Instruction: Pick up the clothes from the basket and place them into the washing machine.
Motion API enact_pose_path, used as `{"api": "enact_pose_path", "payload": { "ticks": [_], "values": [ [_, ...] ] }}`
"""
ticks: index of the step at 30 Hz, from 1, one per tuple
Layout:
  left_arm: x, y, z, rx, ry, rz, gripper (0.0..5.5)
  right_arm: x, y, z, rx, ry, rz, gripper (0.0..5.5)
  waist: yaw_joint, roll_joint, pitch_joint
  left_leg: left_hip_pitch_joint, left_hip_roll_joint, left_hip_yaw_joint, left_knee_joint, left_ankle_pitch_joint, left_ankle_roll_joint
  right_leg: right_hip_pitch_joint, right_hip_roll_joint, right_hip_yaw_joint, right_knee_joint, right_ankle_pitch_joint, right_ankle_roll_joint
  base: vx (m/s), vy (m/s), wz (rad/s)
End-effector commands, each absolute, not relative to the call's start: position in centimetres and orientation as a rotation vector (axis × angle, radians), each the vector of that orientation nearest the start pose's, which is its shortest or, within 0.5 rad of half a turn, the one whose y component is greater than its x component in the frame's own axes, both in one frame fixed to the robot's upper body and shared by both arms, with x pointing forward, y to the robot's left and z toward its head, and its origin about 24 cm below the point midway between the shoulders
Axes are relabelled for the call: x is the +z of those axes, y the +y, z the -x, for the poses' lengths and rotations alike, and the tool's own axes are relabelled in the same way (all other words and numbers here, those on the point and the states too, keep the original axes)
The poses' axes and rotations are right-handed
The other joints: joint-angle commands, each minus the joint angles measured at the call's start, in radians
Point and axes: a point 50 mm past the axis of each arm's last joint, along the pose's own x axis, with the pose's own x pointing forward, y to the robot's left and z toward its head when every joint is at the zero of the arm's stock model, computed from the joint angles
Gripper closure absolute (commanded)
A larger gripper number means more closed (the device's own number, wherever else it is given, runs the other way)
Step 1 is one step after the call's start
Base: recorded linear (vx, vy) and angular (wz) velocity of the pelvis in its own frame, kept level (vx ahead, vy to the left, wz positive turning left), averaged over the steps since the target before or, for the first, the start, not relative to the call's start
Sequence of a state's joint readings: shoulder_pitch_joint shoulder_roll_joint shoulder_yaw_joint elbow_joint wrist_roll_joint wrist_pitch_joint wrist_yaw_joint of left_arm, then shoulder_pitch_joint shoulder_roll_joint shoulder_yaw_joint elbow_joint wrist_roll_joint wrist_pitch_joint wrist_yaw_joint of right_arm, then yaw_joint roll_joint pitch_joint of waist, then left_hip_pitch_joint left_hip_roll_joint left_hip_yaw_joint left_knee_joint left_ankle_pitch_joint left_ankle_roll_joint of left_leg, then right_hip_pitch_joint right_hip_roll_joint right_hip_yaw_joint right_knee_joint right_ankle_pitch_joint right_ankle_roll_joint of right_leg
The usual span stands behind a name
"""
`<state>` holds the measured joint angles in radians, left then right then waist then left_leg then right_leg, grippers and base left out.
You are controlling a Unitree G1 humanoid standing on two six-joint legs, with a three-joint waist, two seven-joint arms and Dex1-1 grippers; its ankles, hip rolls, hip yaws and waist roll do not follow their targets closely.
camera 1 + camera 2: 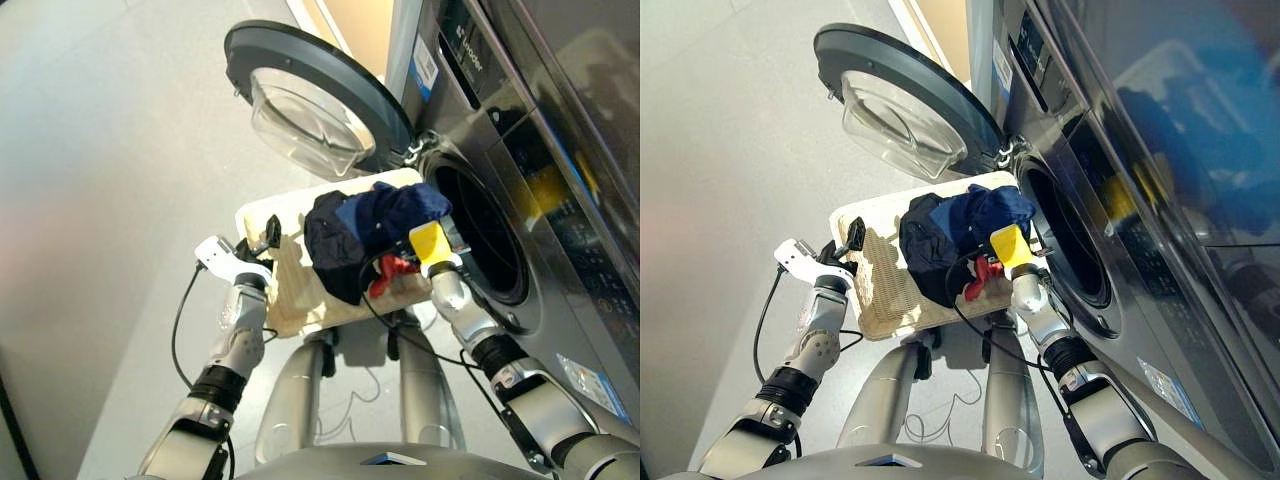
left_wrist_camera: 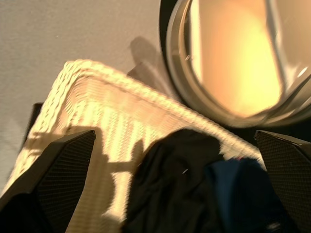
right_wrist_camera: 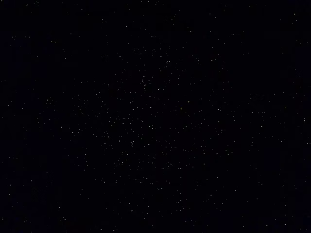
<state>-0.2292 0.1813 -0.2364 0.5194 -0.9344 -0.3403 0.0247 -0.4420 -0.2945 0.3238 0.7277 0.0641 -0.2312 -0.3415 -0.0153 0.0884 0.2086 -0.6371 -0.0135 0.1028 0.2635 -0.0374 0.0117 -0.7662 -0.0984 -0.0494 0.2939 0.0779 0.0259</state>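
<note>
A pale grey floor [image 1: 110,150] fills the left half of the frame. At the top centre, a beige wall panel [image 1: 358,30] shows beside a white vertical trim [image 1: 402,45].

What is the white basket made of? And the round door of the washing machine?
The basket looks like woven wicker, cream-white and matt: braided strands show along its rim. The washing machine's door seems to be clear glass or plastic, a see-through bowl that glints, set in a smooth dark ring, probably plastic.
</note>
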Motion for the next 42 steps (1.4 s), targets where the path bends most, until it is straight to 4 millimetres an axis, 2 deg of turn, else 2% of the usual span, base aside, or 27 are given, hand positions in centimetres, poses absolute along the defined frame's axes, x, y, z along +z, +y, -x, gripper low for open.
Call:
{"api": "enact_pose_path", "payload": {
  "ticks": [1, 8, 14, 17, 20, 21, 22, 23, 24, 26, 29, 32, 33, 34, 35, 36, 37, 42],
  "values": [
    [1.2, 16.4, -29.1, 0.101, -0.003, 0.549, 0.00, 4.8, -16.8, -33.1, -0.165, -0.108, 0.181, 5.50, 0.004, 0.024, -0.002, -0.049, -0.023, -0.060, 0.012, 0.006, -0.004, 0.058, 0.012, -0.015, -0.032, -0.041, 0.050, 0.091, -0.001, -0.033],
    [0.7, 15.8, -29.5, 0.109, 0.028, 0.481, 0.00, 7.9, -19.1, -35.0, -0.332, -0.176, -0.022, 5.50, 0.016, 0.057, 0.030, -0.129, -0.026, -0.054, 0.037, 0.005, -0.005, -0.031, 0.009, -0.008, 0.003, -0.046, 0.047, 0.012, 0.000, -0.004],
    [1.0, 15.7, -30.0, 0.088, 0.028, 0.431, 0.00, 11.0, -21.7, -36.6, -0.463, -0.242, -0.149, 5.50, 0.028, 0.082, 0.049, -0.257, -0.017, -0.055, 0.136, -0.023, -0.002, -0.162, 0.015, 0.001, 0.100, -0.071, 0.037, -0.007, -0.018, 0.023],
    [1.5, 16.0, -30.1, 0.083, 0.008, 0.407, 0.00, 14.1, -23.7, -36.9, -0.581, -0.352, -0.265, 5.50, 0.033, 0.094, 0.052, -0.321, -0.008, -0.051, 0.205, -0.051, 0.001, -0.227, 0.024, 0.008, 0.160, -0.091, 0.032, 0.000, 0.000, 0.000],
    [1.8, 16.4, -30.1, 0.075, -0.006, 0.377, 0.00, 18.1, -26.3, -36.8, -0.704, -0.488, -0.355, 5.50, 0.043, 0.107, 0.056, -0.368, 0.000, -0.046, 0.259, -0.074, 0.005, -0.284, 0.032, 0.018, 0.214, -0.106, 0.029, 0.000, 0.000, 0.000],
    [2.0, 16.9, -30.0, 0.070, -0.017, 0.360, 0.00, 21.9, -28.9, -36.0, -0.791, -0.637, -0.457, 5.50, 0.043, 0.110, 0.060, -0.387, 0.003, -0.043, 0.278, -0.086, 0.009, -0.312, 0.036, 0.026, 0.230, -0.108, 0.033, 0.000, 0.000, 0.000],
    [2.1, 16.8, -30.2, 0.066, -0.020, 0.360, 0.00, 22.1, -29.1, -36.0, -0.791, -0.642, -0.460, 5.50, 0.048, 0.109, 0.060, -0.393, 0.004, -0.041, 0.283, -0.089, 0.010, -0.318, 0.037, 0.028, 0.234, -0.109, 0.033, 0.000, 0.000, 0.000],
    [2.0, 16.8, -30.1, 0.058, -0.011, 0.350, 0.00, 25.2, -31.7, -34.6, -0.908, -0.773, -0.553, 5.50, 0.045, 0.112, 0.058, -0.402, 0.008, -0.042, 0.287, -0.095, 0.011, -0.337, 0.036, 0.036, 0.240, -0.111, 0.036, 0.019, 0.023, -0.222],
    [2.1, 16.7, -30.2, 0.054, -0.014, 0.351, 0.00, 25.4, -31.8, -34.5, -0.911, -0.779, -0.552, 5.50, 0.049, 0.113, 0.058, -0.406, 0.008, -0.041, 0.289, -0.096, 0.011, -0.341, 0.037, 0.038, 0.242, -0.112, 0.036, 0.035, 0.014, -0.258],
    [1.9, 16.6, -30.4, 0.058, 0.004, 0.338, 0.00, 27.8, -34.1, -32.3, -1.045, -0.918, -0.613, 5.50, 0.040, 0.115, 0.050, -0.406, 0.006, -0.046, 0.285, -0.101, 0.011, -0.352, 0.038, 0.047, 0.251, -0.118, 0.039, 0.052, 0.000, -0.194],
    [1.9, 16.6, -30.4, 0.063, 0.001, 0.341, 0.00, 27.8, -34.7, -31.7, -1.101, -0.926, -0.583, 5.50, 0.039, 0.113, 0.044, -0.401, 0.001, -0.043, 0.274, -0.102, 0.013, -0.357, 0.040, 0.052, 0.252, -0.119, 0.040, 0.040, 0.014, -0.019],
    [1.9, 16.2, -30.7, 0.063, 0.000, 0.365, 0.00, 24.7, -34.0, -33.2, -1.004, -0.779, -0.498, 5.50, 0.030, 0.103, 0.042, -0.392, 0.004, -0.032, 0.261, -0.101, 0.013, -0.349, 0.044, 0.055, 0.239, -0.114, 0.039, 0.019, 0.009, -0.004],
    [2.2, 16.1, -30.9, 0.058, -0.008, 0.365, 0.00, 23.3, -33.6, -34.0, -0.946, -0.703, -0.473, 4.77, 0.027, 0.099, 0.042, -0.390, 0.005, -0.031, 0.258, -0.101, 0.012, -0.345, 0.045, 0.054, 0.233, -0.111, 0.037, 0.000, 0.000, 0.000],
    [2.2, 16.0, -30.9, 0.057, -0.010, 0.370, 0.00, 22.5, -33.5, -34.4, -0.923, -0.666, -0.466, 0.60, 0.023, 0.096, 0.043, -0.387, 0.006, -0.030, 0.255, -0.100, 0.010, -0.341, 0.046, 0.053, 0.227, -0.108, 0.036, 0.000, 0.000, 0.000],
    [2.3, 15.9, -31.0, 0.052, -0.012, 0.377, 0.00, 21.2, -32.8, -35.1, -0.876, -0.590, -0.397, 0.00, 0.021, 0.092, 0.043, -0.385, 0.008, -0.029, 0.250, -0.098, 0.008, -0.335, 0.047, 0.051, 0.217, -0.104, 0.035, 0.000, 0.000, 0.000],
    [2.3, 15.9, -31.0, 0.054, -0.011, 0.378, 0.00, 21.3, -32.8, -35.1, -0.872, -0.589, -0.396, 0.00, 0.019, 0.093, 0.043, -0.383, 0.008, -0.029, 0.249, -0.097, 0.008, -0.333, 0.047, 0.051, 0.215, -0.103, 0.035, -0.006, -0.051, -0.095],
    [2.4, 15.4, -31.2, 0.036, -0.008, 0.384, 0.00, 19.2, -31.2, -36.2, -0.764, -0.485, -0.333, 0.00, 0.014, 0.087, 0.040, -0.379, 0.010, -0.030, 0.240, -0.092, 0.003, -0.322, 0.050, 0.047, 0.201, -0.098, 0.033, 0.000, 0.000, 0.000],
    [2.9, 14.4, -31.8, -0.011, -0.010, 0.384, 0.00, 16.5, -27.1, -37.6, -0.528, -0.358, -0.163, 0.00, -0.002, 0.070, 0.032, -0.357, 0.012, -0.029, 0.209, -0.076, -0.006, -0.292, 0.050, 0.032, 0.166, -0.078, 0.030, -0.003, -0.012, -0.012]
  ]
}}
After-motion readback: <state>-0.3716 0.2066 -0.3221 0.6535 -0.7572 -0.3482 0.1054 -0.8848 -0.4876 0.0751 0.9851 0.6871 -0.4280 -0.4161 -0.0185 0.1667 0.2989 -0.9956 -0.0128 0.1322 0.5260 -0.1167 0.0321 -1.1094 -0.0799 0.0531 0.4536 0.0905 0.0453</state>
